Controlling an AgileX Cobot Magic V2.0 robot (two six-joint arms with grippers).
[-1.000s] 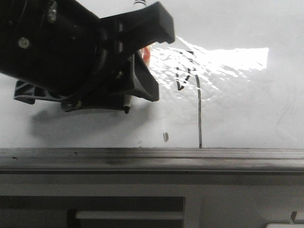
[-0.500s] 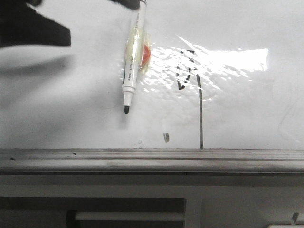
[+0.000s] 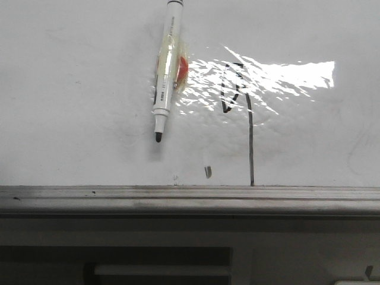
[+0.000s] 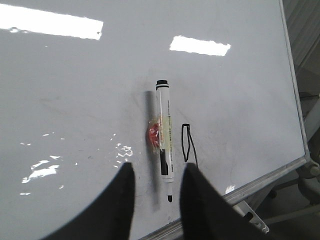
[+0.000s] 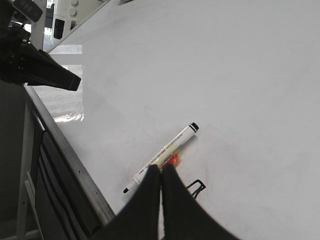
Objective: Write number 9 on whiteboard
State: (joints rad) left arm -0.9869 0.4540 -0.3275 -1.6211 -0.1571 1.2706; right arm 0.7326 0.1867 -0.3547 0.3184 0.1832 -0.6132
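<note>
The whiteboard [image 3: 71, 89] fills the front view, with its grey ledge [image 3: 190, 199] along the near edge. The number 9 [image 3: 249, 130] is drawn on it as a small loop with a long stem down to the ledge. It also shows in the left wrist view [image 4: 186, 147] and the right wrist view [image 5: 196, 187]. A white marker [image 3: 167, 71] with a red-and-yellow taped lump lies uncapped on the board, left of the 9. My left gripper [image 4: 159, 169] is open and empty above the marker [image 4: 165, 135]. My right gripper [image 5: 160, 168] is shut and empty over the marker [image 5: 167, 150].
A small dark grey smudge [image 3: 208, 171] sits on the board near the ledge, between marker tip and stem. Bright glare on wrinkled film [image 3: 285, 74] lies right of the 9. A dark part of the other arm [image 5: 35, 65] hangs beyond the board's edge.
My left gripper, which covered the marker a second ago, has pulled away up and left, out of the front view. The marker stays lying on the board.
</note>
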